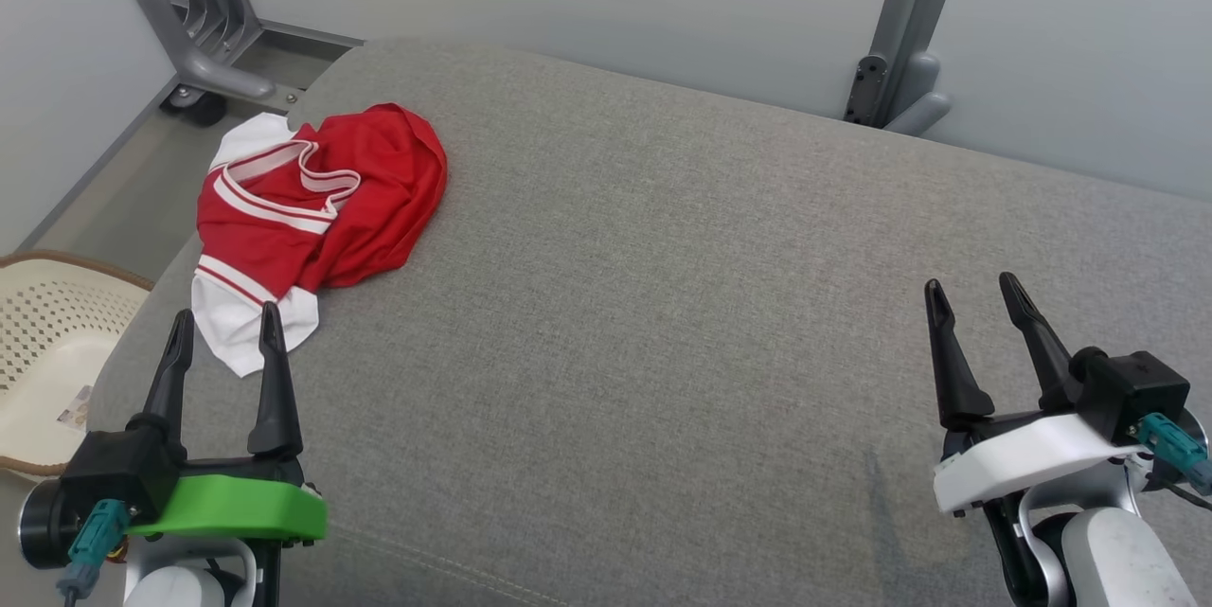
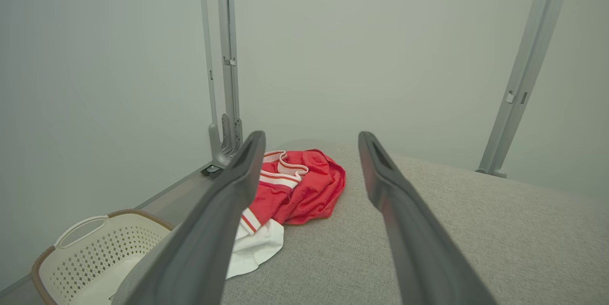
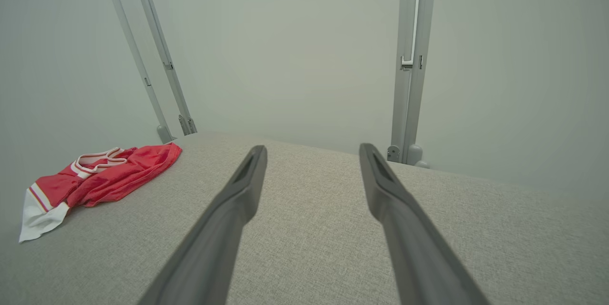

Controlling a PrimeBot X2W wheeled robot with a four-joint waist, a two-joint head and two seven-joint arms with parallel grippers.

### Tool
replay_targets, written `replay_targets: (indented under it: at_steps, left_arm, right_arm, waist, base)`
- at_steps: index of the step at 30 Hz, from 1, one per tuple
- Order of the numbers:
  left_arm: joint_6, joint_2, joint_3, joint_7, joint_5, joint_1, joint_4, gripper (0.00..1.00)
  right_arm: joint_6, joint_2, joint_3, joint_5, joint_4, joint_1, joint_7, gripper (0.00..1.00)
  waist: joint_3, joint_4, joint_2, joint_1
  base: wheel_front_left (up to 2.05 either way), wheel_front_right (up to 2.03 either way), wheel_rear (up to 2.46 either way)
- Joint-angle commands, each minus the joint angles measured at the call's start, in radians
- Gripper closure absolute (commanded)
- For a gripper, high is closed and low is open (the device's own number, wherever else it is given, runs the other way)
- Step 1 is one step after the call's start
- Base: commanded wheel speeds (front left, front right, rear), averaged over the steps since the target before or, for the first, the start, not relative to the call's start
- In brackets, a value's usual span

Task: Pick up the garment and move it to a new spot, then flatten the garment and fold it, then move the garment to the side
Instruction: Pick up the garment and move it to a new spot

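The left gripper (image 1: pixel 225 312) is made of two long dark fingers (image 1: pixel 276 399) that get thin at the tips. They are fixed to a bright green plate (image 1: pixel 232 505). On the right gripper (image 1: pixel 971 282) the same fingers are fixed to a white plate (image 1: pixel 1027 455). A black box (image 1: pixel 118 470) is mounted on the outer side of each plate, and a blue-green plug (image 1: pixel 95 531) is stuck into it. Behind the plates, rounded white arm covers (image 1: pixel 1108 550) are seen. Up close, a long dent is seen near each fingertip.
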Motion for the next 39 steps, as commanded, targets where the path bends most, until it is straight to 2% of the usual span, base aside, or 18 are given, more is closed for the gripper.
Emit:
replay_targets:
  at_steps: [1, 11, 14, 19, 23, 30, 34, 39]
  left_arm:
    - [-0.005, -0.001, -0.002, -0.004, -0.01, -0.007, 0.003, 0.0]
    - [-0.008, -0.018, -0.004, -0.009, -0.001, -0.067, 0.011, 0.0]
    - [-0.003, -0.023, 0.007, -0.009, 0.005, -0.126, 0.006, 0.0]
    - [-0.035, -0.023, 0.004, -0.01, 0.015, -0.297, 0.053, 0.0]
    - [-0.077, -0.029, -0.005, 0.015, -0.016, -0.452, 0.209, 0.0]
    - [-0.173, -0.035, -0.019, 0.041, -0.069, -0.644, 0.606, 0.0]
    - [-0.209, -0.036, -0.028, 0.058, -0.103, -0.722, 0.844, 0.0]
    - [-0.224, -0.019, -0.03, 0.077, -0.141, -0.772, 1.003, 0.0]
  right_arm:
    - [-0.001, -0.004, -0.004, 0.004, 0.003, -0.007, -0.006, 0.0]
    - [-0.001, -0.013, -0.011, -0.003, -0.014, -0.022, 0.008, 0.0]
    - [-0.001, -0.023, -0.003, -0.01, -0.034, -0.04, 0.023, 0.0]
    - [-0.001, -0.047, 0.004, -0.021, -0.09, -0.086, 0.059, 0.0]
    - [-0.001, -0.07, 0.025, -0.026, -0.126, -0.129, 0.083, 0.0]
    - [-0.001, -0.085, 0.055, -0.02, -0.146, -0.189, 0.09, 0.0]
    - [-0.001, -0.091, 0.067, -0.018, -0.149, -0.219, 0.085, 0.0]
    - [-0.001, -0.095, 0.073, -0.014, -0.151, -0.241, 0.079, 0.0]
  waist:
    - [0.004, 0.009, 0.0, 0.0]
    - [0.044, 0.022, 0.0, 0.0]
    - [0.089, 0.011, 0.0, 0.0]
    - [0.207, -0.023, 0.0, 0.0]
    - [0.307, -0.067, 0.0, 0.0]
    - [0.428, -0.149, 0.0, 0.0]
    - [0.484, -0.19, 0.0, 0.0]
    - [0.521, -0.22, 0.0, 0.0]
  base:
    - [0.0, 0.0, 0.0]
    - [0.0, 0.0, 0.0]
    - [0.0, 0.0, 0.0]
    - [0.0, 0.0, 0.0]
    - [0.0, 0.0, 0.0]
    - [0.0, 0.0, 0.0]
    - [0.0, 0.0, 0.0]
    - [0.0, 0.0, 0.0]
